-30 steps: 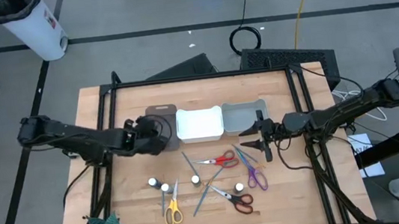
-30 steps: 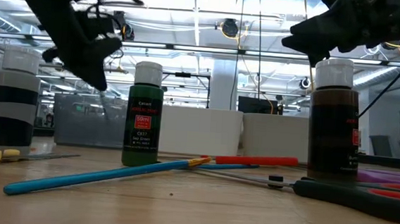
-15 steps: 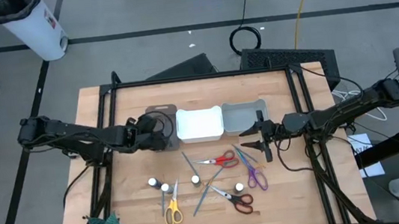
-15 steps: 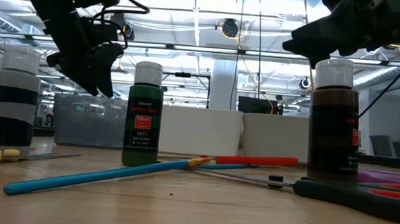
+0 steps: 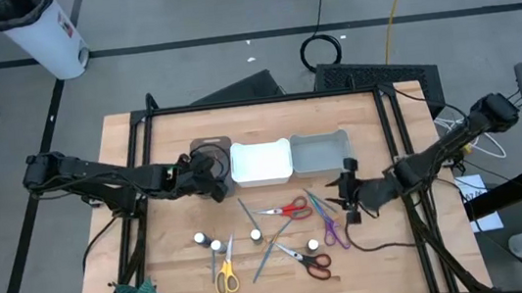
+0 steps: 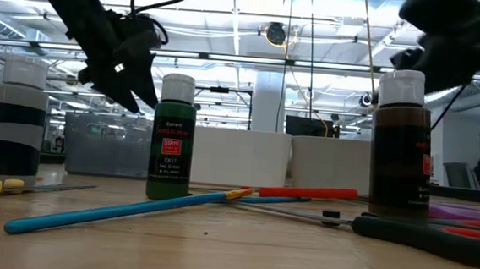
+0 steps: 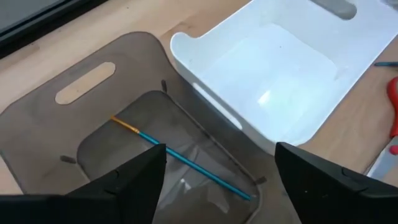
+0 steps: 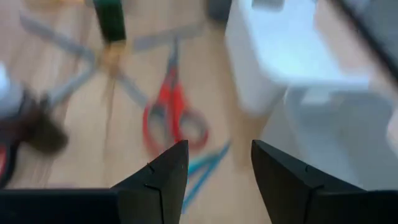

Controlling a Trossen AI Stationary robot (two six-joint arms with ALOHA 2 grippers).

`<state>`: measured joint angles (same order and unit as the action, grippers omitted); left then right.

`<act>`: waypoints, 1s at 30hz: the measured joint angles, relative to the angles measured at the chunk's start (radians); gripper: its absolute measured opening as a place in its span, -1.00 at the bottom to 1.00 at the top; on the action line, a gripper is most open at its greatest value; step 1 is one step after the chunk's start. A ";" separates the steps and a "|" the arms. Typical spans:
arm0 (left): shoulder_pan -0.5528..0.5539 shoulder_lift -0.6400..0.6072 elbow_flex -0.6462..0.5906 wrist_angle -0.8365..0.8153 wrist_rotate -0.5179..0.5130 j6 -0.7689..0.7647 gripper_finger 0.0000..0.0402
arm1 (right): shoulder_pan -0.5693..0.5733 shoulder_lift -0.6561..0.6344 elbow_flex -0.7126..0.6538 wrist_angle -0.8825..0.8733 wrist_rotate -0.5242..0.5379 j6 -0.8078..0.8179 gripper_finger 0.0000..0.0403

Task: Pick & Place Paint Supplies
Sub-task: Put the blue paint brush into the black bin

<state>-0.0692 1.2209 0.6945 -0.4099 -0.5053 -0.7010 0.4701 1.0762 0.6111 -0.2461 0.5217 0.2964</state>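
A thin teal paintbrush with an orange tip (image 7: pixel 180 158) lies flat on the floor of the translucent brown rectangular bin (image 5: pixel 204 149), which stands toward the far edge of the wooden table (image 5: pixel 153 238). The left gripper (image 5: pixel 208 179) hangs directly over that bin, fingers (image 7: pixel 127 180) spread wide with nothing between them; the brush sits below the gap, not touched by either finger. Just beside the brown bin stands the white plastic bin (image 5: pixel 261 163), and beyond that the grey bin (image 5: pixel 320 152).

The other paint supplies lie on the near half of the table: red-handled scissors (image 5: pixel 293 208), purple-handled scissors (image 5: pixel 335 234), yellow-handled scissors (image 5: pixel 226 278), black-handled scissors (image 5: pixel 313 261), more thin teal brushes (image 5: pixel 266 257), and small white-capped bottles (image 5: pixel 216 244), one of which is green (image 6: pixel 173 138).

The right gripper (image 5: pixel 350 193) is near the grey bin's near side, just beside the purple-handled scissors, its fingers (image 8: pixel 155 180) partly apart and empty.
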 joint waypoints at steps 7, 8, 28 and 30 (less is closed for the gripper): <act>0.000 0.000 0.000 0.004 0.003 -0.027 0.50 | 0.135 0.135 0.003 -0.195 -0.005 0.292 -0.16; 0.000 0.000 0.000 0.004 0.004 -0.036 0.50 | 0.151 0.155 0.000 -0.190 -0.009 0.318 -0.16; 0.000 0.000 0.000 0.080 0.000 -0.003 0.47 | 0.205 0.318 -0.119 -0.011 -0.069 0.491 -0.22; 0.000 0.000 0.000 0.080 -0.001 -0.003 0.45 | 0.204 0.318 -0.132 -0.012 -0.070 0.505 -0.30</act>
<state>-0.0692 1.2209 0.6942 -0.3294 -0.5060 -0.7037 0.6743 1.3945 0.4795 -0.2584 0.4514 0.8019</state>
